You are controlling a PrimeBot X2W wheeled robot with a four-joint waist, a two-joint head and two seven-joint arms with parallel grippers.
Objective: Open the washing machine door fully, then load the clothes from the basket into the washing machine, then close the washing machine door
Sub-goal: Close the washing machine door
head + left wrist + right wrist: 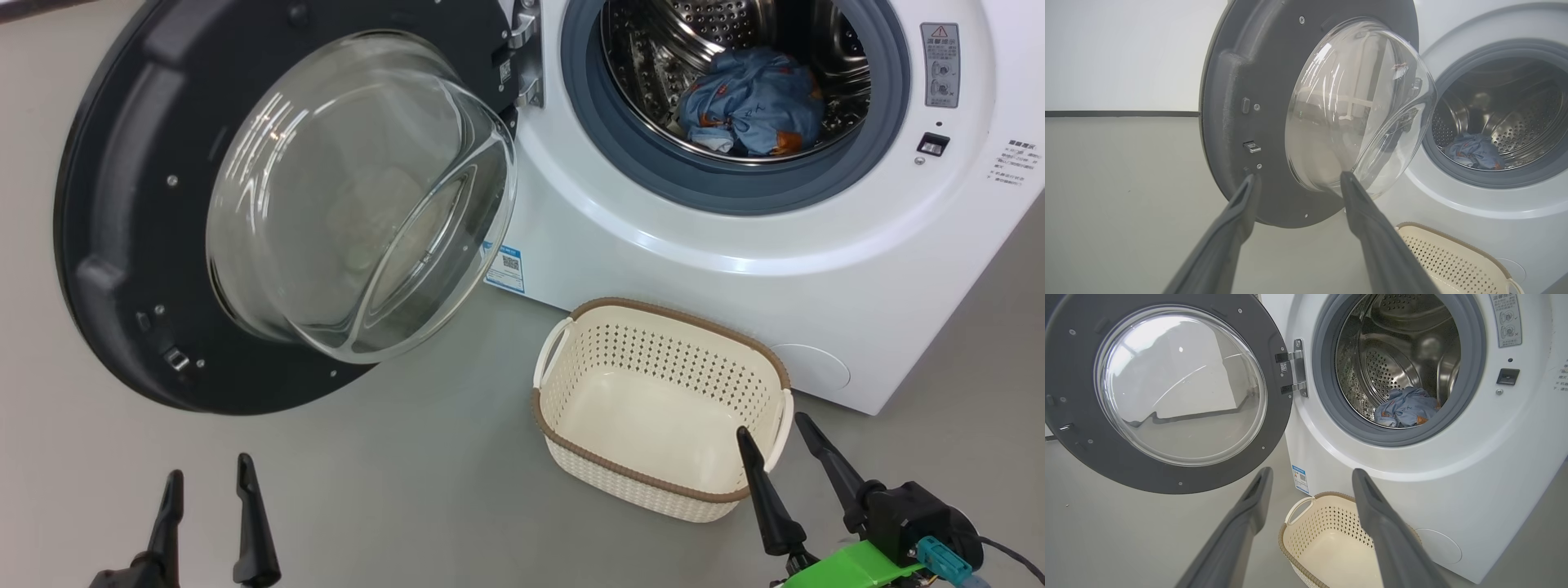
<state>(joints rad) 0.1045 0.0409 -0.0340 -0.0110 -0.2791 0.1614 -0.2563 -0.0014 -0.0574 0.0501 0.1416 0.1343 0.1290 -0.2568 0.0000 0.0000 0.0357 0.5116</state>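
Standing open: we see the washing machine door [131, 204] swung wide on its hinge [526, 61], its clear glass bowl [359, 196] bulging toward us.
Washing machine: we find the white washing machine [653, 269] standing on the grey floor [408, 490], to the right of the door, with its drum [694, 49] mouth uncovered.
Clothes: we see the clothes [751, 102] as a crumpled blue bundle with orange print, lying at the bottom of the steel drum behind the grey-blue ring [620, 155].
Basket: we find the basket [645, 490] on the floor just in front of the machine, below the drum mouth, its pale bottom showing.
Left gripper: our left gripper [208, 467] hangs low over the near left of the floor, fingers spread, released and grasping nothing.
Right gripper: our right gripper [771, 425] is released too, with its fingers parted and their tips at the basket's near right rim. We cannot tell whether they touch it.
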